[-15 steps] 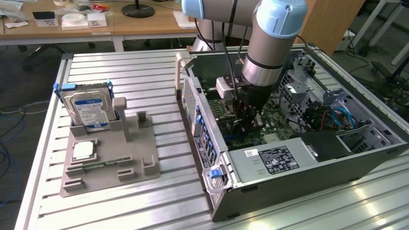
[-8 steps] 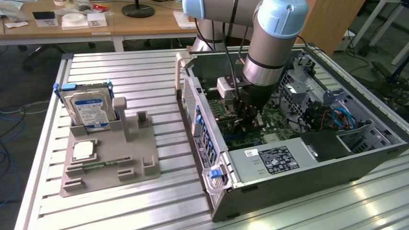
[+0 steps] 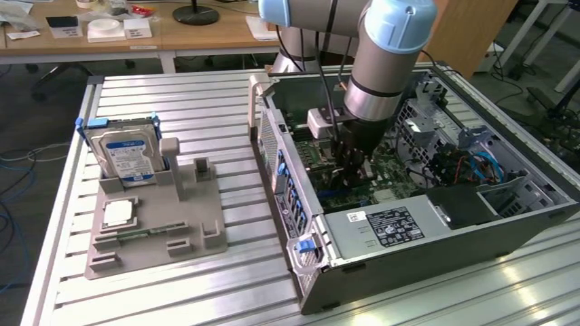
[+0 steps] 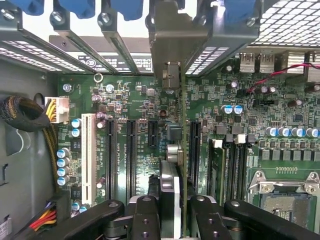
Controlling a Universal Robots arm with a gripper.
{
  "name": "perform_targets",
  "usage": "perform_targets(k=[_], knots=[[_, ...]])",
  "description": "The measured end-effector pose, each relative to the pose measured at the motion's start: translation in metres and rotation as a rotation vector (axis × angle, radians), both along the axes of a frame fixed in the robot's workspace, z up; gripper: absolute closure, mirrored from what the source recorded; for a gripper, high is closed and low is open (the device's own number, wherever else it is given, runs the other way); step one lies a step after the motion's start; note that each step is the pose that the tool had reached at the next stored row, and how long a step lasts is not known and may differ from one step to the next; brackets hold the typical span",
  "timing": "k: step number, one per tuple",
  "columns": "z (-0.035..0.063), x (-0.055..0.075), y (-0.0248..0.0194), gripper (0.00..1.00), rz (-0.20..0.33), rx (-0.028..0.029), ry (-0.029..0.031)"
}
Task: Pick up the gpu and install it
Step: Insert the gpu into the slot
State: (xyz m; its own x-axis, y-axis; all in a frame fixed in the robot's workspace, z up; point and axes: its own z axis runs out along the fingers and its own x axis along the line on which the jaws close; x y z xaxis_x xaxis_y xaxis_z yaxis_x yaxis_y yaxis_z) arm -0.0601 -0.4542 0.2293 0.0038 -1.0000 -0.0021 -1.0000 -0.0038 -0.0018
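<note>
My gripper (image 4: 175, 220) is shut on the gpu (image 4: 170, 185), which I see edge-on between the two black fingers (image 4: 145, 215). The card stands upright over the green motherboard (image 4: 135, 100), between the black expansion slots (image 4: 131, 150). Its silver bracket (image 4: 172, 50) reaches up to the case's rear slot openings. In the exterior view the arm reaches down into the open computer case (image 3: 299, 204), and the gripper (image 3: 349, 173) is low over the motherboard (image 3: 394, 170).
On the slotted table a grey fixture (image 3: 154, 238) holds an upright hard drive (image 3: 130, 155), a processor chip (image 3: 119, 212) and a memory stick (image 3: 145, 233). Inside the case are the power supply (image 3: 390, 227), a sleeved cable bundle (image 4: 20, 115), memory slots (image 4: 232, 165) and the processor socket (image 4: 282, 200).
</note>
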Motion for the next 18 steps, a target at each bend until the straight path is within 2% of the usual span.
perform_targets(k=[8,18], knots=[[-0.0001,-0.0003,0.0001,0.72,-0.027,-0.0001,0.0],[-0.0018,-0.0025,0.0001,0.72,-0.028,0.0,0.0]])
